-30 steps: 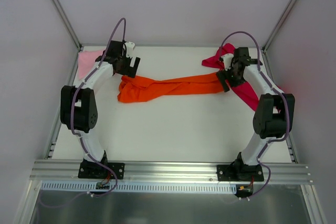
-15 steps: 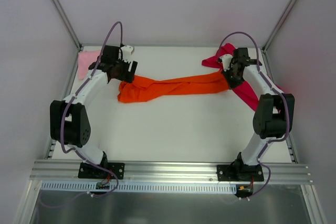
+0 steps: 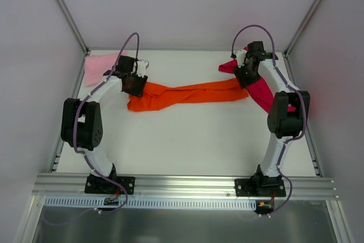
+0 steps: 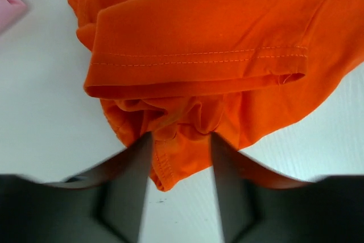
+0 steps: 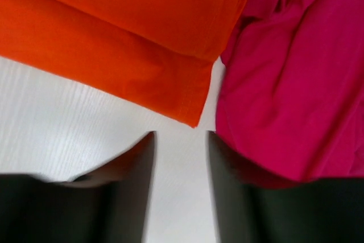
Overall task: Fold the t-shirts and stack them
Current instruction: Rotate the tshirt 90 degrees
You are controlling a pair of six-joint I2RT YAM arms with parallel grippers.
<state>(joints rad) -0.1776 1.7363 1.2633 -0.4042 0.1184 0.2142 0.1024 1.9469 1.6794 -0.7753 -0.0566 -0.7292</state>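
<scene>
Up on the white table (image 3: 187,146), boxed in by plain pale walls (image 3: 187,9) with a metal rail (image 3: 187,185) along the near edge where both arms are bolted, all the cloth sits in the far half. The near half is bare, so that's where the open room is.

The orange t-shirt (image 3: 187,95) is bunched into a long strip running across the table from one arm to the other. The pink t-shirt (image 3: 98,64) is tucked in the far-left corner, right up against the wall. The magenta t-shirt (image 3: 260,90) lies along the far-right edge, partly under the right arm and touching the orange one's end.

The left gripper (image 4: 181,140) has its fingers (image 4: 136,163) spread, with a crumpled orange corner lying between them below a stitched hem (image 4: 199,56). I don't see it clamped. The right gripper (image 5: 179,140) is spread too, nothing in it, with bare table between the fingers, just beside where orange meets magenta.
</scene>
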